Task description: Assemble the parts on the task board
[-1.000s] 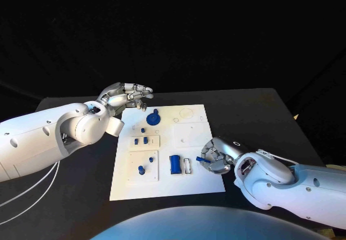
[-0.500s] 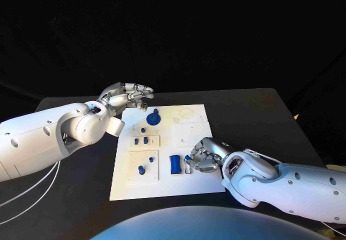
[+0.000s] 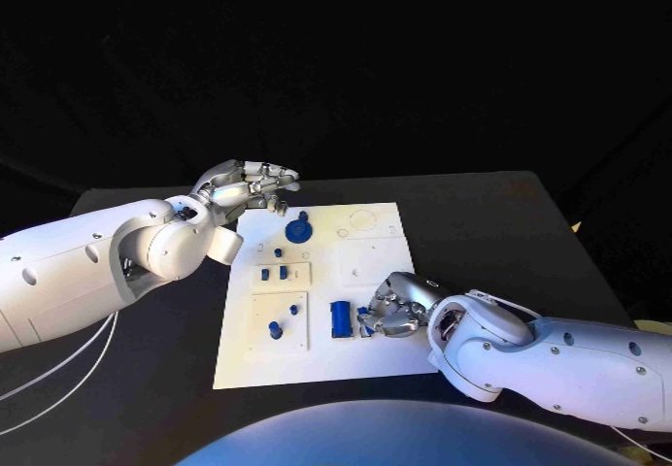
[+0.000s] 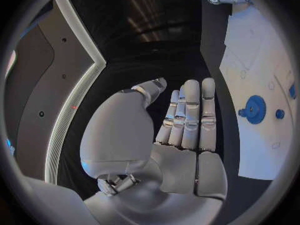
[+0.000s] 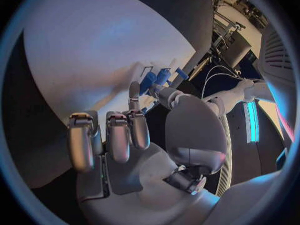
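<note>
The white board (image 3: 322, 291) lay at the centre of the black table (image 3: 490, 223), its blue parts spread over it: a gear (image 3: 297, 231) toward 12 o'clock, small pegs (image 3: 273, 274) near the middle, and a cylinder (image 3: 339, 318) toward 6 o'clock beside a narrow slot (image 3: 364, 322). The right hand (image 3: 393, 309) sat low over the board at about 4 o'clock, pinching a small blue piece (image 3: 365, 313) at its fingertips, apparently to bring it to the slot just beside the cylinder. The left hand (image 3: 250, 184) hung off the board's edge at about 11 o'clock, holding nothing, probably parked out of the way. The left wrist view showed its fingers (image 4: 190, 115) straight and together, with the gear (image 4: 254, 109) nearby. The right wrist view showed the pinched piece (image 5: 149, 83) against the white surface, a contact hidden from above by the hand itself.
</note>
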Motion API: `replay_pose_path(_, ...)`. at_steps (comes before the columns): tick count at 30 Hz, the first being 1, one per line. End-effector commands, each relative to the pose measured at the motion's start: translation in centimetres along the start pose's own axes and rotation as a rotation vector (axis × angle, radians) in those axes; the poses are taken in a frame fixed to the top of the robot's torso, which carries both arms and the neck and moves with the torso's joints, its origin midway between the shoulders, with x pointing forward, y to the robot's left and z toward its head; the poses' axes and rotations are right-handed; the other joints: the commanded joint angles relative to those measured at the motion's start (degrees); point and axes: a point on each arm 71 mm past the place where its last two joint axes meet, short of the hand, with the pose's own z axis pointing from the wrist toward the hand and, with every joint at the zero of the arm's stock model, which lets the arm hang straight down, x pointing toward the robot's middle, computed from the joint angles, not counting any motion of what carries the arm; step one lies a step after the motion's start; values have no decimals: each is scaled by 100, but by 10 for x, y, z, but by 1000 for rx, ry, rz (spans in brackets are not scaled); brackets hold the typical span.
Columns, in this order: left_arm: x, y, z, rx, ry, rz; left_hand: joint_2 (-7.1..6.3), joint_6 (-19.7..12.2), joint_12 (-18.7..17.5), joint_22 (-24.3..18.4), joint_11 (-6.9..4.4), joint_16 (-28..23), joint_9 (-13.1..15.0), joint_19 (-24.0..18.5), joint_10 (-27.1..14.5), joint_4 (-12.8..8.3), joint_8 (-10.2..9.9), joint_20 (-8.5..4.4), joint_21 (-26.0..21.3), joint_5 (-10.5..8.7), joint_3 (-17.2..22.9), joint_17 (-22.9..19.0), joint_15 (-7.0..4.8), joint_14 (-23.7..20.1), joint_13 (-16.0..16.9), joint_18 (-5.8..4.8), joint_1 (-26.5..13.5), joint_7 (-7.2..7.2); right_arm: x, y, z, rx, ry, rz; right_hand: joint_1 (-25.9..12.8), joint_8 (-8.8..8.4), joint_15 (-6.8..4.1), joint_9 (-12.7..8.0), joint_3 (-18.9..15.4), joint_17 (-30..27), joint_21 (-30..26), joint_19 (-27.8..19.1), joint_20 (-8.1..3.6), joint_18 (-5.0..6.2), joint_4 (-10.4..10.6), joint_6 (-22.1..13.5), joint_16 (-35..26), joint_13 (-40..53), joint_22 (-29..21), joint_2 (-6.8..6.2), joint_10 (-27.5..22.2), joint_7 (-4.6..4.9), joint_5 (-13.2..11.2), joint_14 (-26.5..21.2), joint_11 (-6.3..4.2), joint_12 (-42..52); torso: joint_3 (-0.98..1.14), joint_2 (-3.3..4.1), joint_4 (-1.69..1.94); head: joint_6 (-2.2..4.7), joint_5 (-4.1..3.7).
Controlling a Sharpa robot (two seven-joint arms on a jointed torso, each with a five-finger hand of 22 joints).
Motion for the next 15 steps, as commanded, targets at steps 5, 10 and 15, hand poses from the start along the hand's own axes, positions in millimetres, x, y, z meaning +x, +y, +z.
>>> replay_pose_path(5,2,-1,0,8,13,-4,7,-28,30,-7,9,22,9,16,-41,33,39,19,-23,35,11,-6,23,-19,-9,66,-38,8,4,1,0,-2,36,-23,-16,-15,-28,-5,-35,1425,27,534,-30,-93,-7,33,32,1074,1467,-5,328,9,-43,577,-45,47,-2,-4,5,0,-2)
replay_pose_path(10,2,-1,0,8,13,-3,7,-28,30,-7,9,22,9,16,-41,33,39,19,-23,35,11,-6,23,-19,-9,66,-38,8,4,2,0,-4,42,-26,-14,-9,-30,-2,-36,1424,31,535,-31,-94,-12,45,31,1091,1468,-5,339,5,-46,577,-49,71,-5,-5,3,0,0)
replay_pose_path(15,2,-1,0,8,13,-3,7,-28,30,-7,9,22,9,16,-41,33,39,19,-23,35,11,-6,23,-19,-9,66,-38,8,4,2,1,-5,37,-24,-136,-9,-42,-1,-134,1418,18,529,-44,-91,63,78,29,1084,1464,-2,334,0,-258,576,-56,54,-8,-4,4,0,0)
